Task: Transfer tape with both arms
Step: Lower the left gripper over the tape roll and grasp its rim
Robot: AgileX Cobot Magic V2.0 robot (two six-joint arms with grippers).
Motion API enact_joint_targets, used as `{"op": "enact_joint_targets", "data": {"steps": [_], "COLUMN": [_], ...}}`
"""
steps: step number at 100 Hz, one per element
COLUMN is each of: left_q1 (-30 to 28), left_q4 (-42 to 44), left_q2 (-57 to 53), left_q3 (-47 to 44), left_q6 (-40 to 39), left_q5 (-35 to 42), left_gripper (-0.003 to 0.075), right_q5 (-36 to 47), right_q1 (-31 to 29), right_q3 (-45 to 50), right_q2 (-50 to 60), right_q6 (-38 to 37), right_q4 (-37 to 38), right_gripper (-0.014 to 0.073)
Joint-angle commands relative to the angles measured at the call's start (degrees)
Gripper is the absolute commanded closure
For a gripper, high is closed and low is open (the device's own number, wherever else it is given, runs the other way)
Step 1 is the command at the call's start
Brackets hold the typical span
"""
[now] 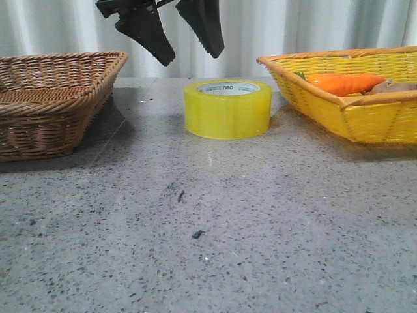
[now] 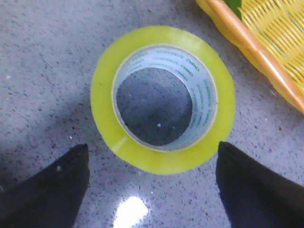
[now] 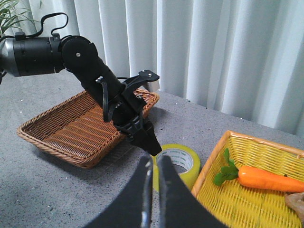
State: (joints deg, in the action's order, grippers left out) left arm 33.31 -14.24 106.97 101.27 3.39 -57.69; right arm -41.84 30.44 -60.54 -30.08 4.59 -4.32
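Speckled grey table (image 1: 215, 235) | tape (image 1: 227, 108) flat between 2 baskets | left gripper (image 1: 171, 34) spread, poised above it | right gripper (image 3: 153, 176) pressed together | descend centred, straddle roll wall evenly.

The front camera sat low over the table (image 1: 195, 261), while the left wrist view looked down and the right one across the table, sharing the tape (image 1: 227, 108).

1. White pleated curtains (image 1: 313, 29) are hanging behind the table; light is passing softly through them.
2. The grey speckled stone table (image 1: 215, 228) is reflecting a bright glare.
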Motion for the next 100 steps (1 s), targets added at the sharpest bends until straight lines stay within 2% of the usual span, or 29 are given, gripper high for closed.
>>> {"op": "enact_joint_targets", "data": {"steps": [1, 66, 73, 80, 95, 100], "left_q1": [0.05, 0.05, 0.05, 0.05, 0.05, 0.05], "left_q4": [-0.91, -1.20, -1.62, -1.62, -1.62, -1.62], "left_q2": [-2.26, 5.00, 5.52, 5.55, 5.55, 5.55], "left_q3": [1.95, 2.08, 2.08, 2.08, 2.56, 3.24], "left_q6": [-1.03, -2.73, -2.73, -2.73, -2.73, -2.73], "left_q5": [4.46, 5.67, 5.41, 5.41, 5.04, 4.13], "left_gripper": [0.0205, 0.0225, 0.0292, 0.0409, 0.0743, 0.0741], "right_q5": [5.25, 4.00, 4.00, 4.00, 4.00, 4.00], "right_q1": [-0.28, -0.28, -0.28, -0.28, -0.28, -0.28], "right_q3": [-1.14, -1.14, -1.14, -1.14, -1.14, -1.14], "right_q2": [-0.82, -0.82, -0.82, -0.82, -0.82, -0.82], "right_q6": [-0.14, -0.14, -0.14, -0.14, -0.14, -0.14], "right_q4": [0.27, -0.07, -0.07, -0.07, -0.07, -0.07], "right_gripper": [0.0644, 0.0644, 0.0644, 0.0644, 0.0644, 0.0644]}}
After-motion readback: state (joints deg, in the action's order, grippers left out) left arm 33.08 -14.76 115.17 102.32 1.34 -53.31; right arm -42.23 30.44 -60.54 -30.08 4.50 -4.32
